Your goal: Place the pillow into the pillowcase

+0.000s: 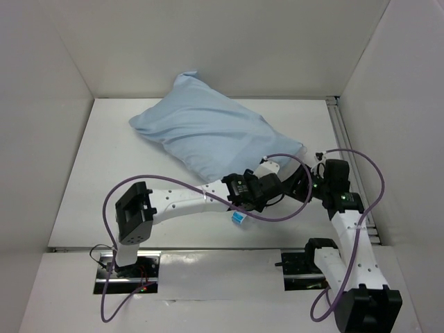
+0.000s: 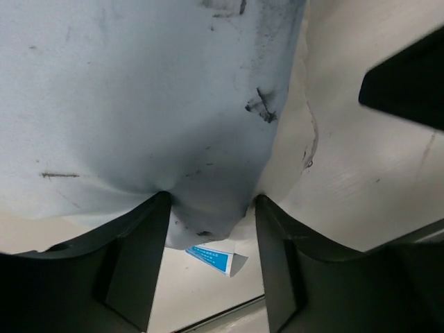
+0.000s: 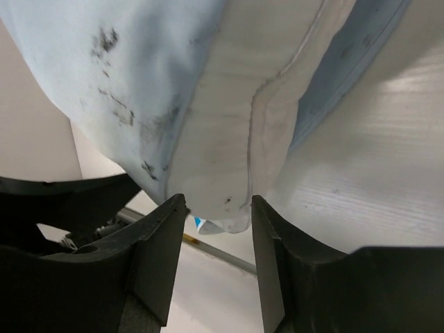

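Observation:
The light blue pillowcase (image 1: 208,128) lies plump across the table's back middle, with the white pillow inside it. The pillow's blue-and-white tag (image 1: 238,218) hangs out at the near corner. My left gripper (image 1: 253,191) is closing on that corner: in the left wrist view (image 2: 208,208) blue pillowcase cloth (image 2: 139,104) is bunched between its fingers, with the tag (image 2: 215,258) below and bare white pillow (image 2: 291,159) beside it. My right gripper (image 1: 298,184) (image 3: 218,208) is part open at the white pillow's seamed corner (image 3: 229,139), with the pillowcase edge (image 3: 125,69) alongside.
White walls enclose the table on three sides. A metal rail (image 1: 350,159) runs along the right edge. A purple cable (image 1: 277,215) loops around both wrists. The table's near edge (image 1: 208,248) is just behind the grippers.

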Robot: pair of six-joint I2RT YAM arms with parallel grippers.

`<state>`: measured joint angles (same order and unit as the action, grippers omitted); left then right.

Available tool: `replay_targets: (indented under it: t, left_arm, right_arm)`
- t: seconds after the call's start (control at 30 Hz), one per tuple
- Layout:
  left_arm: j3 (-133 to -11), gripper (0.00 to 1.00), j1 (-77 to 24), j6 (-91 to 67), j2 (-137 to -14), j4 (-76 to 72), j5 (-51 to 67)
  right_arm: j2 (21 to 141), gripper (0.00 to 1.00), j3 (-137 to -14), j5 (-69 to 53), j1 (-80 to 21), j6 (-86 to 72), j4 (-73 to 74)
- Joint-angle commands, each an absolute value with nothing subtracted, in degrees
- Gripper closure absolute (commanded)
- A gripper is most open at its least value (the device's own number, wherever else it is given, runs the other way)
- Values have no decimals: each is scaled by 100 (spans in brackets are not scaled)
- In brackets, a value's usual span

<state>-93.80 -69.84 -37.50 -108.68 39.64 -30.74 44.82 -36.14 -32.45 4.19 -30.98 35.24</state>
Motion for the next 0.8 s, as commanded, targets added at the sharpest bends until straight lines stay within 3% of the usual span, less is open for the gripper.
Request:
replay_targets:
  t: [0.0, 0.17, 0.3, 0.43, 0.47, 0.5, 0.53, 0.57, 0.63, 0.77]
  left_arm:
    - [-9676, 38, -6987, -3674, -10959, 3929, -3366]
    - [-9835, 72, -6865, -3727, -11013, 4201, -3542]
    - [-9827, 89, -6812, -3727, -10890, 4254, -3419]
    - [-9826, 90, -6812, -3727, -10775, 4307, -3244]
    - [-9826, 85, -6812, -3727, -10697, 4307, -3191]
    - [-9826, 73, -6812, -3666, -10644, 4307, -3130]
    - [-9826, 72, -6759, -3665, -10565, 4307, -3129]
    - [-9826, 72, -6759, -3665, -10564, 4307, -3129]
    - [-9774, 84, -6627, -3665, -10503, 4254, -2989]
    - [-9607, 80, -6460, -3665, -10223, 4061, -2585]
  right_arm:
    - [4219, 50, -3193, -3629, 457, -3163, 3491]
    - [4026, 44, -2646, -4129, 457, -3295, 3051]
    - [4025, 40, -2382, -4359, 457, -3366, 2638]
    - [4315, 30, -2188, -4729, 457, -3507, 1803]
    - [4368, 28, -2188, -4789, 457, -3568, 1689]
    - [4516, 26, -2241, -4790, 387, -3568, 1592]
    - [4613, 26, -2320, -4790, 326, -3568, 1469]
    - [4719, 26, -2320, -4790, 325, -3499, 1381]
    - [5060, 26, -2373, -4737, 264, -3437, 1196]
    - [5413, 30, -2373, -4737, 264, -3384, 827]
